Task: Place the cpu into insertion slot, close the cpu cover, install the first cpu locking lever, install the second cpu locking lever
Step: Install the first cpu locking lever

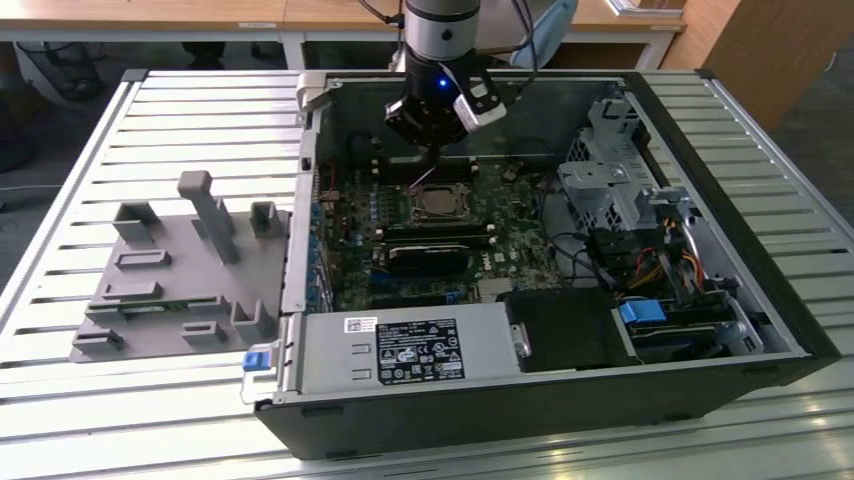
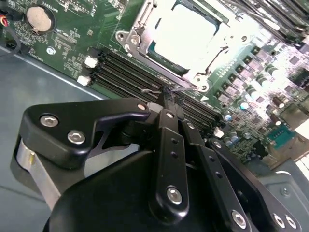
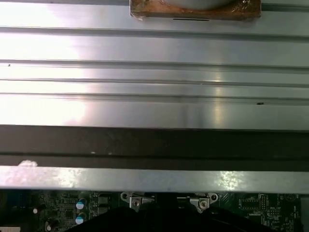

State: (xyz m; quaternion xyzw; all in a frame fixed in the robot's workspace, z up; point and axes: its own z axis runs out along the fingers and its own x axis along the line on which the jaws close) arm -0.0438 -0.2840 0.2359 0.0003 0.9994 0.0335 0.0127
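The gripper (image 2: 168,99) is near a thin wire lever (image 2: 150,90) with its closed fingers empty, just beside the cover (image 2: 137,26). The cpu (image 2: 186,36) is lying inside that frame on the green board (image 2: 67,48), within the open case (image 1: 467,420).

The insertion slot (image 1: 437,207) lies open from above, between the black module (image 1: 430,250) and the case wall (image 1: 534,95).
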